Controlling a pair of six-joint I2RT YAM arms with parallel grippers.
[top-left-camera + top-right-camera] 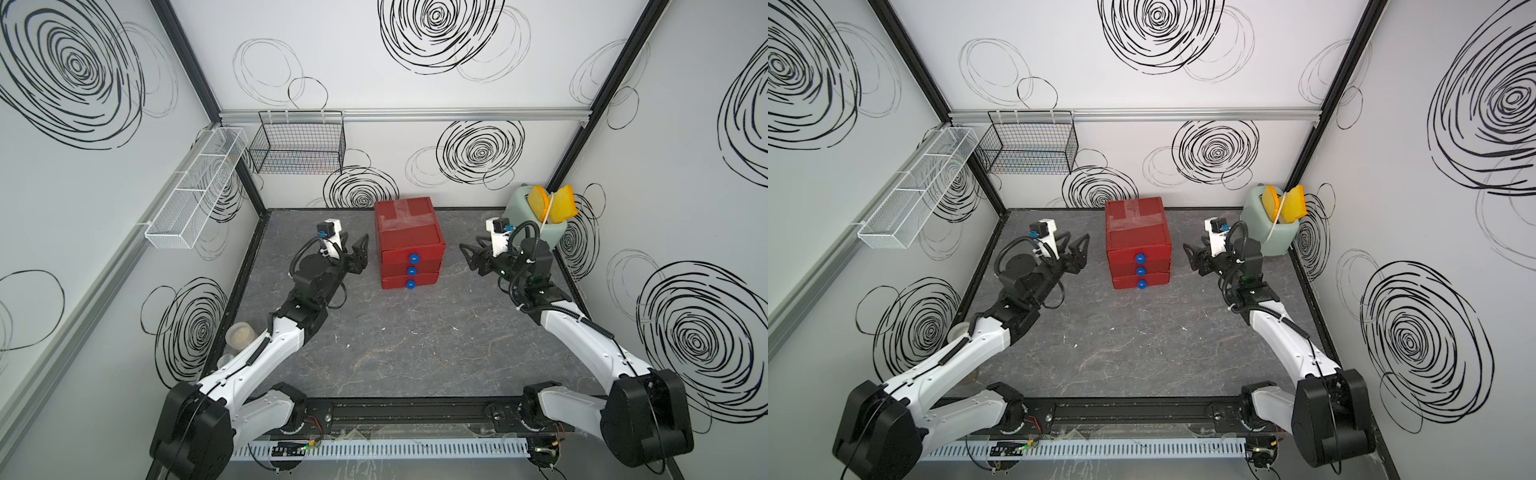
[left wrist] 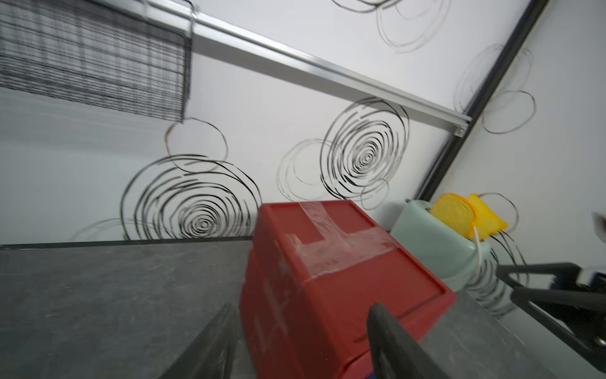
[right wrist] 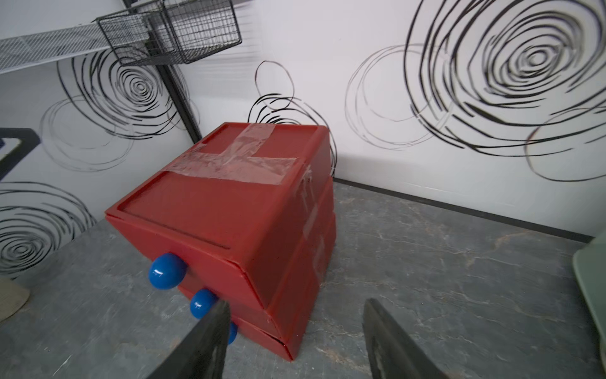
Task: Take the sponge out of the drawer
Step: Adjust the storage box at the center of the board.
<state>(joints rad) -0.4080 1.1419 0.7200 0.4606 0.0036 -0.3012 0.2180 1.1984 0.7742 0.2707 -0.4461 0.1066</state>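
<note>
1. Sponge unseen: red drawer unit [image 1: 409,243] at table [image 1: 415,353] back edge, 3 drawers shut.
2. Left gripper [image 1: 360,246], right gripper [image 1: 469,248] flank it: fingers apart, empty.
3. Suggest: pinch 1 blue knob [image 1: 413,258] squarely, pull straight, brace unit.

Robotics lab test cell, swirl-printed panel walls [image 1: 353,62], aluminium rail [image 1: 457,112], marbled tabletop [image 1: 415,353]
</note>
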